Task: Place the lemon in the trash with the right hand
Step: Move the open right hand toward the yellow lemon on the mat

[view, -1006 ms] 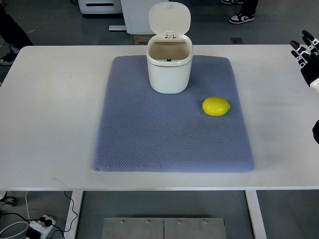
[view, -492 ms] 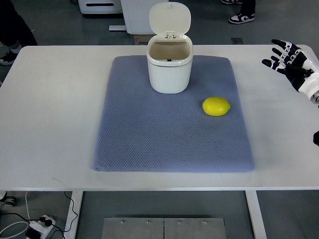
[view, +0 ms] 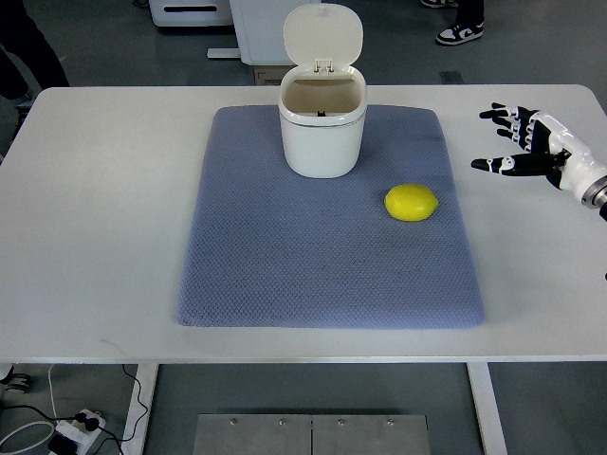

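A yellow lemon (view: 411, 202) lies on the blue-grey mat (view: 322, 256), right of centre. A small white trash bin (view: 322, 125) stands at the mat's back middle with its lid flipped up and its inside open. My right hand (view: 512, 144) comes in from the right edge over the bare table, its fingers spread and holding nothing. It is to the right of the lemon and a little farther back, apart from it. My left hand is out of view.
The white table (view: 104, 209) extends around the mat on all sides. Beyond its far edge are a white cabinet (view: 256, 24) and a person's shoe (view: 460, 34) on the floor. A dark sleeve or leg (view: 38, 52) shows at the top left.
My right hand has moved leftward from the right edge toward the lemon. The lemon and the bin have not moved.
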Controlling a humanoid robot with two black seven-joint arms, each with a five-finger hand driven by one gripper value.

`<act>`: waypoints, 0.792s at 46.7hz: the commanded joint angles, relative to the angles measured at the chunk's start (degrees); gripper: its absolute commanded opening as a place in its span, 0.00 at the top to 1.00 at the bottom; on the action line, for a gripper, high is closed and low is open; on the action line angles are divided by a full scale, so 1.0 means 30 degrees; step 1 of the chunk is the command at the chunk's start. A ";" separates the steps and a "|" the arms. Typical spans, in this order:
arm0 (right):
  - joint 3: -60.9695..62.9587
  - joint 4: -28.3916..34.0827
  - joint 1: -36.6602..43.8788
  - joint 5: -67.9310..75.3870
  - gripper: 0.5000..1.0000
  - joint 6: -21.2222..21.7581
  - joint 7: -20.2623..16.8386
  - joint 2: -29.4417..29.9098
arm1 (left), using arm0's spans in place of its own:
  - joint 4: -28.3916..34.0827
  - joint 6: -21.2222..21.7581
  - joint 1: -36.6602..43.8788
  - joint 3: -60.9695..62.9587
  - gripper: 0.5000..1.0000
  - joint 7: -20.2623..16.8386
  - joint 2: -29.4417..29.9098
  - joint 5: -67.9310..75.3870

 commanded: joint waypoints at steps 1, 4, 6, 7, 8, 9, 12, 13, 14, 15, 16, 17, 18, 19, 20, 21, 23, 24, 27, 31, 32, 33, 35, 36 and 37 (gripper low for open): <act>-0.0625 0.0652 0.0020 -0.1002 0.00 -0.0370 0.0362 -0.0384 | -0.0001 0.0013 0.0002 0.0000 0.00 0.0002 0.0000 -0.0002; -0.0977 0.1326 0.0020 -0.1589 0.00 -0.0721 0.0567 -0.0706 | -0.0001 -0.0016 0.0002 0.0000 0.00 0.0002 0.0000 -0.0002; -0.1153 0.1853 0.0020 -0.1737 0.00 -0.0927 0.0626 -0.1028 | -0.0001 0.0013 0.0002 0.0000 0.00 0.0002 0.0000 -0.0002; -0.1270 0.2146 0.0020 -0.1766 0.00 -0.0986 0.0656 -0.1175 | -0.0001 0.0013 0.0002 0.0000 0.00 0.0002 0.0000 -0.0002; -0.1358 0.2381 0.0020 -0.1824 0.00 -0.1044 0.0656 -0.1292 | -0.0001 0.0013 0.0002 0.0000 0.00 0.0002 0.0000 -0.0002; -0.1417 0.2586 0.0020 -0.1854 0.00 -0.1103 0.0656 -0.1352 | -0.0001 -0.0016 0.0002 0.0000 0.00 0.0002 0.0000 -0.0002; -0.1505 0.2910 0.0020 -0.1884 0.00 -0.1337 0.0656 -0.1381 | -0.0001 0.0013 0.0002 0.0000 0.00 0.0002 0.0000 -0.0002; -0.1505 0.2939 0.0020 -0.1942 0.00 -0.1396 0.0656 -0.1352 | -0.0001 0.0013 0.0002 0.0000 0.00 0.0002 0.0000 -0.0002; -0.1563 0.2940 0.0020 -0.2029 0.00 -0.1425 0.0656 -0.1352 | -0.0001 0.0013 0.0002 0.0000 0.00 0.0002 0.0000 -0.0002; -0.1651 0.2940 0.0020 -0.2088 0.00 -0.1455 0.0685 -0.1352 | -0.0001 0.0013 0.0002 0.0000 0.00 0.0002 0.0000 -0.0002; -0.1768 0.2940 0.0020 -0.2176 0.00 -0.1484 0.0685 -0.1323 | -0.0001 0.0013 0.0002 0.0000 0.00 0.0002 0.0000 -0.0002; -0.1885 0.2940 0.0020 -0.2235 0.00 -0.1571 0.0656 -0.1294 | -0.0001 0.0013 0.0002 0.0000 0.00 0.0002 0.0000 -0.0002; -0.2002 0.2969 0.0049 -0.2293 0.00 -0.1688 0.0685 -0.1265 | -0.0001 0.0013 0.0002 0.0000 0.00 0.0002 0.0000 -0.0002; -0.2148 0.2969 0.0049 -0.2381 0.00 -0.1776 0.0656 -0.1235 | -0.0001 -0.0016 0.0002 0.0000 0.00 0.0002 0.0000 -0.0002; -0.2266 0.2969 0.0107 -0.2411 0.00 -0.1922 0.0685 -0.1206 | -0.0001 0.0013 0.0002 0.0000 0.00 0.0002 0.0000 -0.0002; -0.2383 0.2969 0.0166 -0.2440 0.00 -0.2040 0.0685 -0.1148 | -0.0001 -0.0016 0.0002 0.0000 0.00 0.0002 0.0000 -0.0002; -0.2646 0.2969 0.0312 -0.2528 0.00 -0.2332 0.0656 -0.1060 | -0.0001 -0.0016 0.0002 0.0000 0.00 0.0002 0.0000 -0.0002; -0.2793 0.2969 0.0400 -0.2557 0.00 -0.2450 0.0656 -0.0972 | -0.0001 0.0013 0.0002 0.0000 0.00 0.0002 0.0000 -0.0002; -0.3320 0.2969 0.0663 -0.2587 0.00 -0.2860 0.0656 -0.0709 | -0.0001 0.0013 0.0002 0.0000 0.00 0.0002 0.0000 -0.0002; -0.3936 0.2940 0.1015 -0.2820 0.00 -0.3300 0.0656 -0.0474 | -0.0001 0.0013 0.0002 0.0000 0.00 0.0002 0.0000 -0.0002; -0.4082 0.2940 0.1074 -0.2966 0.00 -0.3388 0.0656 -0.0415 | -0.0001 0.0013 0.0002 0.0000 0.00 0.0002 0.0000 -0.0002; -0.4199 0.2911 0.1132 -0.3084 0.00 -0.3476 0.0656 -0.0357 | -0.0001 0.0013 0.0002 0.0000 0.00 0.0002 0.0000 -0.0002; -0.4492 0.2910 0.1220 -0.3289 0.00 -0.3681 0.0685 -0.0210 | -0.0001 0.0013 0.0002 0.0000 0.00 0.0002 0.0000 -0.0002; -0.4639 0.2910 0.1279 -0.3406 0.00 -0.3798 0.0685 -0.0152 | -0.0001 0.0013 0.0002 0.0000 0.00 0.0002 0.0000 -0.0002; -0.4756 0.2910 0.1337 -0.3494 0.00 -0.3886 0.0685 -0.0122 | -0.0001 -0.0016 0.0002 0.0000 0.00 0.0002 0.0000 -0.0002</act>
